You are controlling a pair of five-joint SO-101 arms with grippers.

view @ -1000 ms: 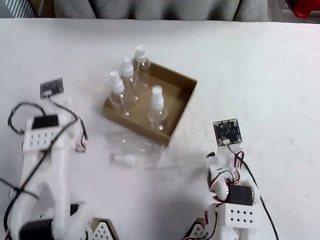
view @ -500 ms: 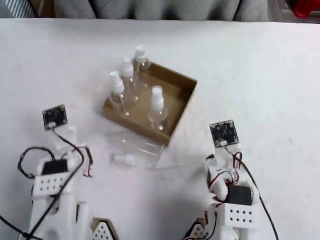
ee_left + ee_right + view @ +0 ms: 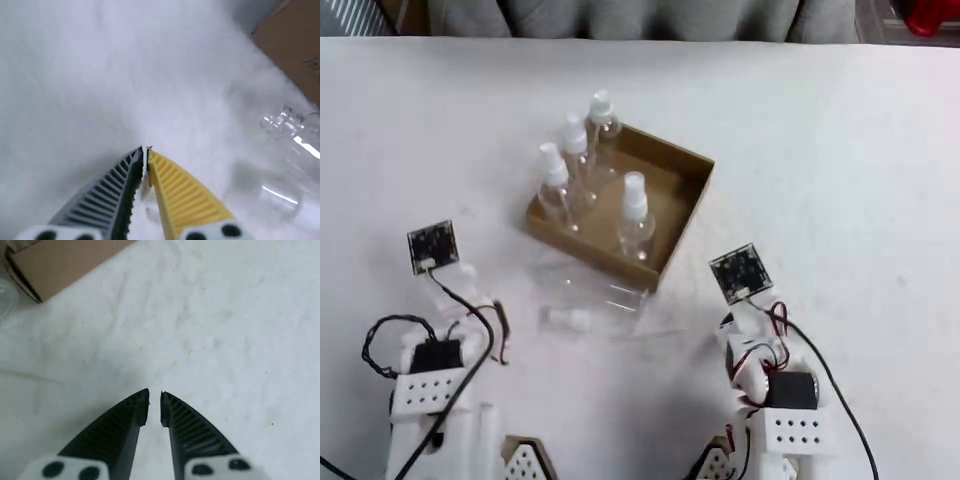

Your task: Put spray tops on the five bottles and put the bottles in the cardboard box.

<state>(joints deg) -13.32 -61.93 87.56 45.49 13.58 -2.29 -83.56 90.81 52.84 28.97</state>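
The left jaws, one grey and one yellow, are pressed together and hold nothing. The right jaws, both black, stand a thin slit apart and are also empty. Both sets hang low over the tabletop (image 3: pixel 840 150).

The fifth bottle (image 3: pixel 592 290), clear and seemingly uncapped, lies on its side ahead of the jaws and between the two sets, just beside the near wall of the cardboard box (image 3: pixel 692 200). Its spray top (image 3: pixel 568 319) lies loose, nearer the jaws than the bottle is, with its thin dip tube (image 3: pixel 655 331) trailing toward the right jaws.

The likeliest trouble is the bottle rolling away: it is round, probably light, and would skid under a glancing touch. A hard pinch could buckle its wall. The dip tube may bend or miss the neck if the top goes in at a tilt.

Four capped bottles (image 3: pixel 634 215) stand in the box beyond the jaws. The box wall blocks any reach from the far side of the loose bottle. Lowering the fifth bottle carelessly could knock a standing one over.
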